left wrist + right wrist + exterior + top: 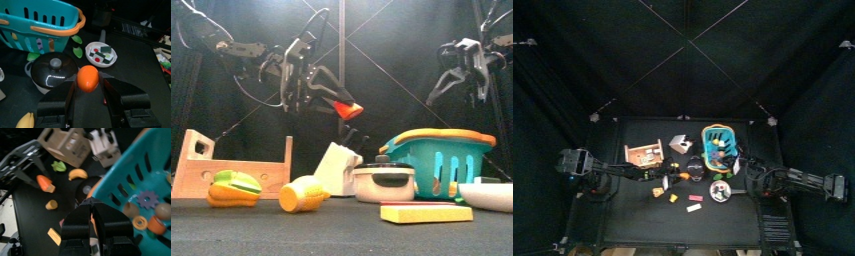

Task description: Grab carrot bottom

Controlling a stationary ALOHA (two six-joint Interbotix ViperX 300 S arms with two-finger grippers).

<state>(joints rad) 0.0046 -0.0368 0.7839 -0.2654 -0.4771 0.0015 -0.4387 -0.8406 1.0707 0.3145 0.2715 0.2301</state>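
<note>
While raised above the table, left gripper (88, 89) is clamping the orange tapered carrot piece (87, 78) between both jaws, at 12 o'clock from its wrist; right gripper (93, 208) jaws are sitting nearly closed, empty.

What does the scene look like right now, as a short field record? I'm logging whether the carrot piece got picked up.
held item: carrot piece, orange, between the left gripper's jaws
height: lifted above the table in the front view
right gripper: raised over the teal basket, jaws together, holding nothing
below carrot: black pot, small frying pan
elsewhere: wooden crate, yellow block
</note>
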